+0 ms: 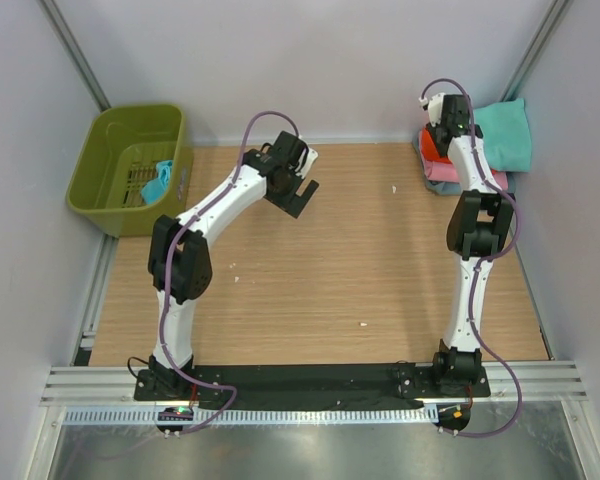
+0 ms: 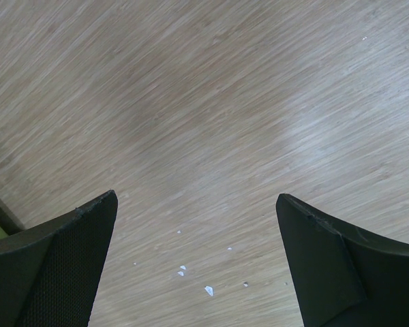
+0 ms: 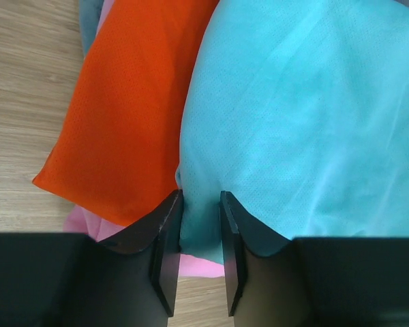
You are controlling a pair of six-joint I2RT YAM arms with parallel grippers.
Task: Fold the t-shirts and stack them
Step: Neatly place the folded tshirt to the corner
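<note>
The teal t-shirt (image 3: 307, 122) lies on top of a stack at the far right corner of the bench (image 1: 330, 260). The stack sits directly ahead of and beneath the jaws of the right gripper (image 3: 202, 204). These jaws stand narrow, and a fold of the teal t-shirt's near edge fills the gap between the two black fingers (image 3: 165, 252).

In the right wrist view, the orange t-shirt (image 3: 129, 116) lies under the teal one. It shows ahead of the jaws and to their left. The pink t-shirt (image 3: 88, 221) lies under the orange one and shows just beside the left finger and below the gap. A grey-blue t-shirt (image 3: 88, 27) shows as a strip at the far left of the stack, well ahead of the jaws.

A second teal t-shirt (image 1: 158, 182) lies crumpled inside the olive-green basket (image 1: 100, 190). The basket stands at the far left corner of the bench, to the left of the left gripper (image 2: 198, 204) and well apart from it.

The left gripper's jaws stand wide and hold nothing. They hang above bare wood-grain bench. A few small white specks (image 2: 208, 291) lie on the surface between the two fingers in the left wrist view.
</note>
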